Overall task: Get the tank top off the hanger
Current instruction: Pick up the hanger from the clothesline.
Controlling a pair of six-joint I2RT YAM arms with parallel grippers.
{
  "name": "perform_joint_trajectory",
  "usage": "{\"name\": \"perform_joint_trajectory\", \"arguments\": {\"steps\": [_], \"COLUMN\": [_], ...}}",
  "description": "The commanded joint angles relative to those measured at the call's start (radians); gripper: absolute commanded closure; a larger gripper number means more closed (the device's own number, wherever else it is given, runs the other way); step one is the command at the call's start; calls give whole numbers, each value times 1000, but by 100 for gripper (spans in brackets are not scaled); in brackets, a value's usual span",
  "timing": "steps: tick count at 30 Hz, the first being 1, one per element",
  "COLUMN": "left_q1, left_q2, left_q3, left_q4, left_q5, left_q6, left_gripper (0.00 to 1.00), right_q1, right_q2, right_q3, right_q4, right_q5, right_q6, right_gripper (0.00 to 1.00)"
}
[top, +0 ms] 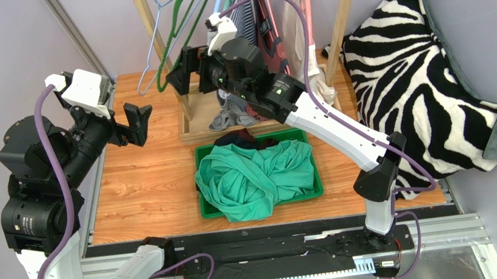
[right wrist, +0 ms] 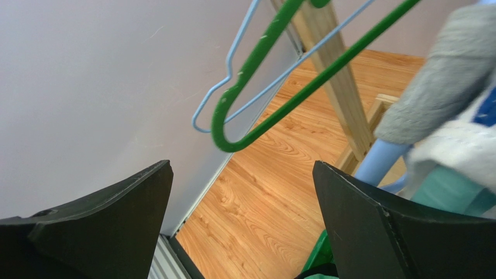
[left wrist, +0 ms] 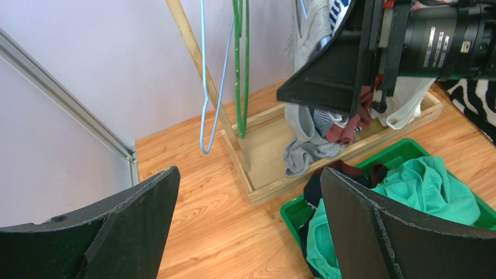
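Hanging slantwise, curved green hanger (right wrist: 326, 77) (smooth plastic).

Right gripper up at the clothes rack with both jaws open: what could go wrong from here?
1. The right gripper sits by the empty green hanger and blue hanger; it could hook one instead of a garment.
2. The hanging clothes are packed together, so a grab may take the wrong piece.
3. Its purple cable loops across those clothes and might snag.
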Motion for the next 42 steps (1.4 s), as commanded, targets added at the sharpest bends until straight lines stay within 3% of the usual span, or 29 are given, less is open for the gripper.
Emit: {"name": "perform_joint_trajectory", "arguments": {"steps": [1, 6, 20, 23, 24, 28, 32, 35, 42], "left_q1": [3, 3, 3, 3, 3, 3, 3, 3, 3], "left_q2": [-16, -28, -27, -24, -27, -28, -27, -28, -44], "left_q3": [3, -14, -9, -11, -14, -25, -29, -32, -43], "left_q4": [28, 33, 27, 25, 25, 25, 25, 22, 21], "left_q5": [-6, -3, 9, 9, 11, 12, 15, 25, 23], "left_q6": [9, 12, 7, 6, 6, 11, 14, 14, 20], "left_gripper": [1, 1, 1, 1, 1, 1, 1, 1, 1], "right_q1": [-57, -77, -232, -237, -238, -235, -244, -255, -273], "right_q2": [-91, -162, -376, -387, -396, -441, -432, -384, -236], "right_q3": [-15, -93, -282, -300, -314, -363, -316, -251, -61], "right_q4": [-9, -39, -130, -99, -77, 100, 157, 203, 123], "right_q5": [101, 178, 210, 127, 36, -115, -175, -311, -289], "right_q6": [88, 28, 1, -36, -65, -96, -116, -95, -61], "right_gripper": [0, 0, 0, 0, 2, 11, 10, 10, 11]}}
